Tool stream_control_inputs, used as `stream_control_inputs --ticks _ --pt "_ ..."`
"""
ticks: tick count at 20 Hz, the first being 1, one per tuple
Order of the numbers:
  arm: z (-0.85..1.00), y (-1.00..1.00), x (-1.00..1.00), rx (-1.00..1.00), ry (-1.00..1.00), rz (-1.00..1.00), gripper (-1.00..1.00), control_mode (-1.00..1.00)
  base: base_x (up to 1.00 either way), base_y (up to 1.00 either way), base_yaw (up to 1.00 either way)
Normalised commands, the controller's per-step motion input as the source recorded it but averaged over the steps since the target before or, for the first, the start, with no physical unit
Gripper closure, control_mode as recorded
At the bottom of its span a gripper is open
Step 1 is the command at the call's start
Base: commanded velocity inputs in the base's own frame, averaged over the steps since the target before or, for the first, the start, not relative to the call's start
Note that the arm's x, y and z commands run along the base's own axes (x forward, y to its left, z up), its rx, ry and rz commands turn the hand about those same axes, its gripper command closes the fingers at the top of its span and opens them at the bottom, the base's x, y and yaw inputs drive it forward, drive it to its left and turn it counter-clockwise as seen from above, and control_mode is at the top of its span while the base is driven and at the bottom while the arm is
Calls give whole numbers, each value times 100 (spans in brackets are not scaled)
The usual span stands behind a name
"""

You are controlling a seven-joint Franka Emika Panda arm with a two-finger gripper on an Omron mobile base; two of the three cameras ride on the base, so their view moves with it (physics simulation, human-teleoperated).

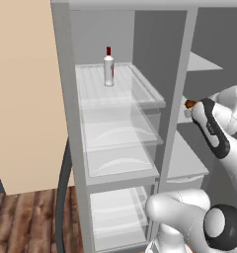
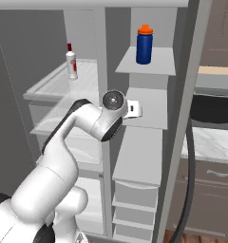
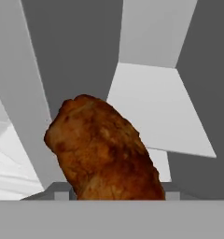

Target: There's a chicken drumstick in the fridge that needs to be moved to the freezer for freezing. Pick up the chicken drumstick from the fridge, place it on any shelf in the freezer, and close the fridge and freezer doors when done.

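One reddish-brown chicken drumstick (image 3: 104,149) sits clamped in the gripper (image 1: 192,105), which is closed on it. The gripper holds it in front of the flat pale grey shelf (image 2: 149,114) of the narrow freezer (image 2: 144,156). A white red-capped bottle (image 1: 108,66) stands on a glass shelf of the fridge (image 1: 120,128).

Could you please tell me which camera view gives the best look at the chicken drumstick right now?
The hand view: the chicken drumstick fills its centre, brown and mottled, held in the claw. The left base view shows just a small reddish-brown tip past the hand, beside the freezer shelves. In the right base view the arm hides it.
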Motion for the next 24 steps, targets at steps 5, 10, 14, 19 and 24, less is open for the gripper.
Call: stream_control_inputs --ticks 5,10,14,19,24 --pt "0 -20 52 0 0 0 100 -100 0 0 0" --pt "-1 -13 39 0 0 5 100 -100 0 0 0" --pt "-16 -26 8 0 0 10 100 -100 0 0 0" --pt "-26 -21 6 0 -1 11 100 -100 0 0 0" --pt "-28 -2 8 -4 -3 8 100 -100 0 0 0"
